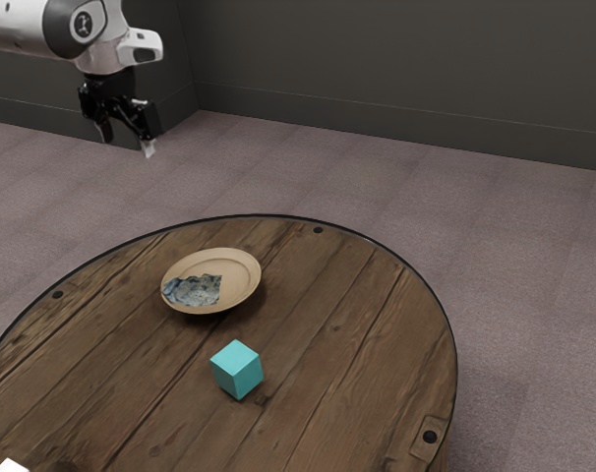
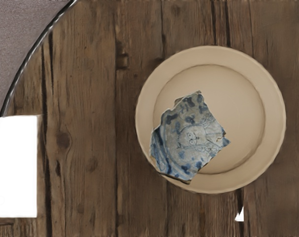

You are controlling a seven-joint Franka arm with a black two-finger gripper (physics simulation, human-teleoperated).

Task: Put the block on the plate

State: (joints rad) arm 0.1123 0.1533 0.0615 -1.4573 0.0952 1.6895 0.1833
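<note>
Block (image 1: 237, 371) on the bench (image 1: 352, 393), apart from the plate (image 1: 241, 275); hand (image 1: 128, 141) empty, fingers apart

The block is a teal cube resting on bare planks, an upright edge turned toward the exterior camera and its top face visible. It lies nearer that camera than the plate does, with wood between them.

The plate is round and tan, with a raised rim. On it lies a broken, patterned shard (image 2: 189, 138) in blue and grey, reaching over the rim on one side. The wrist view looks down on both, and faint line drawing can be made out on the shard.

The hand is at the exterior view's upper left, well apart from block and plate. Its two fingers stand separated, with nothing between them.

The bench is round, of worn brown boards with a dark edge band and dark studs (image 1: 318, 230) near the edge. In the wrist view, a plain white shape (image 2: 15, 168) appears near the bench's edge, apart from the plate; what it is I cannot tell. Beyond the bench are a greyish-mauve carpet (image 1: 534, 265) and a dark wall (image 1: 406, 59).
</note>
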